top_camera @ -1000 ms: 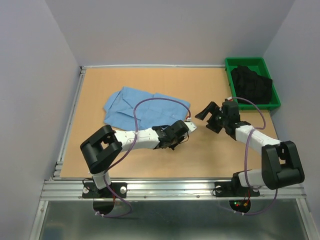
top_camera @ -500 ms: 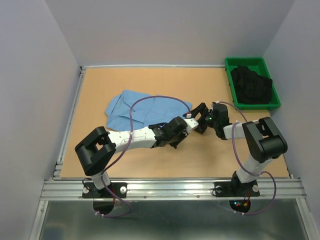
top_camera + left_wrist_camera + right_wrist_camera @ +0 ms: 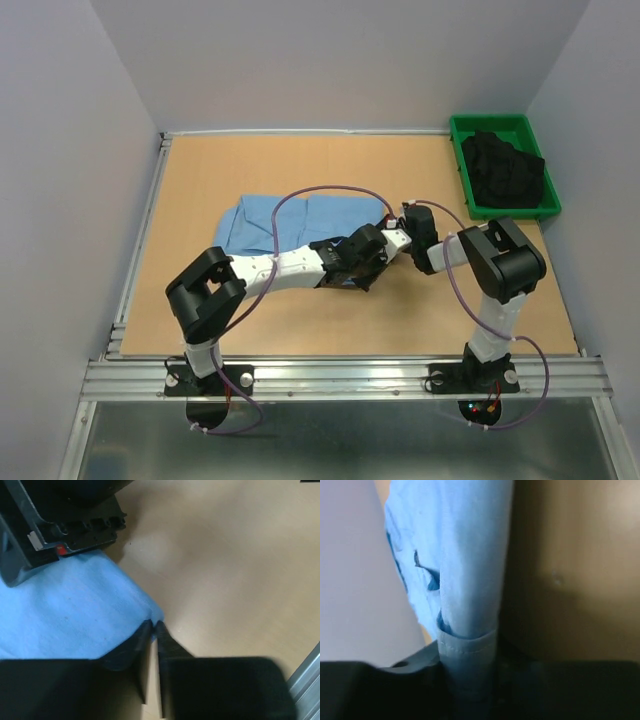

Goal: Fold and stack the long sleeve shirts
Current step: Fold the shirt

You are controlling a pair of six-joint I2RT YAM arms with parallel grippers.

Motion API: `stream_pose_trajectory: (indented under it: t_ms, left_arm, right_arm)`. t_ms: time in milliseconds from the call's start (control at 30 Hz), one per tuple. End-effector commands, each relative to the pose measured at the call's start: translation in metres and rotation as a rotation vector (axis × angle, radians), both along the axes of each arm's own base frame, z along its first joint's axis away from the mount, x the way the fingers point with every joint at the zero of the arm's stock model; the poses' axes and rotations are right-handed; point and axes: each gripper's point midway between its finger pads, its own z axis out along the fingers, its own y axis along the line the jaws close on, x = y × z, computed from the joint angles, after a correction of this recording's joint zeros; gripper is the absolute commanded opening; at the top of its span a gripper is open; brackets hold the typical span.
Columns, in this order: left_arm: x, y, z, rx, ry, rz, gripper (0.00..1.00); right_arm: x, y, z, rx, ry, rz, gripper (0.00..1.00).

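Left end effector [image 3: 154, 626] and right end effector [image 3: 467, 655] both pinch shirt [image 3: 300, 218] edge mid-frame; shallow left pinch risks fabric slipping.

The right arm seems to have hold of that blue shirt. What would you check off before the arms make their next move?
1. Left fingers shut on the shirt corner: not ok, opening.
2. Right fingers shut on its hem: ok.
3. Shirt lying flat: not ok, edge lifted.
4. Gap between the two wrists: cannot tell, they crowd together.
5. Bare table beside the shirt to spread it: ok.
6. Green tray apart from the shirt: ok.
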Motion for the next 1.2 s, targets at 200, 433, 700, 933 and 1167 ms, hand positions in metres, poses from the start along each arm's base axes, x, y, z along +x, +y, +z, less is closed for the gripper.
stream_pose_trajectory:
  t_ms: [200, 433, 700, 933, 1167]
  left_arm:
    - [0.011, -0.006, 0.059, -0.164, -0.037, 0.022, 0.74]
    - [0.049, 0.058, 0.104, -0.309, -0.057, 0.228, 0.94]
    - [0.111, 0.190, 0.090, -0.479, 0.001, 0.717, 0.99]
    - [0.123, 0.244, 0.037, -0.481, 0.154, 0.999, 0.93]
    - [0.111, 0.247, -0.007, -0.466, 0.305, 1.035, 0.81]
  right_arm:
    - [0.013, -0.019, -0.003, -0.205, -0.153, 0.188, 0.01]
    - [0.013, -0.058, 0.001, -0.542, -0.168, 0.395, 0.01]
    - [0.045, -0.094, 0.027, -0.867, -0.218, 0.584, 0.01]
    - [0.080, -0.121, 0.050, -1.101, -0.262, 0.653, 0.02]
    - [0.105, -0.134, 0.072, -1.284, -0.302, 0.634, 0.04]
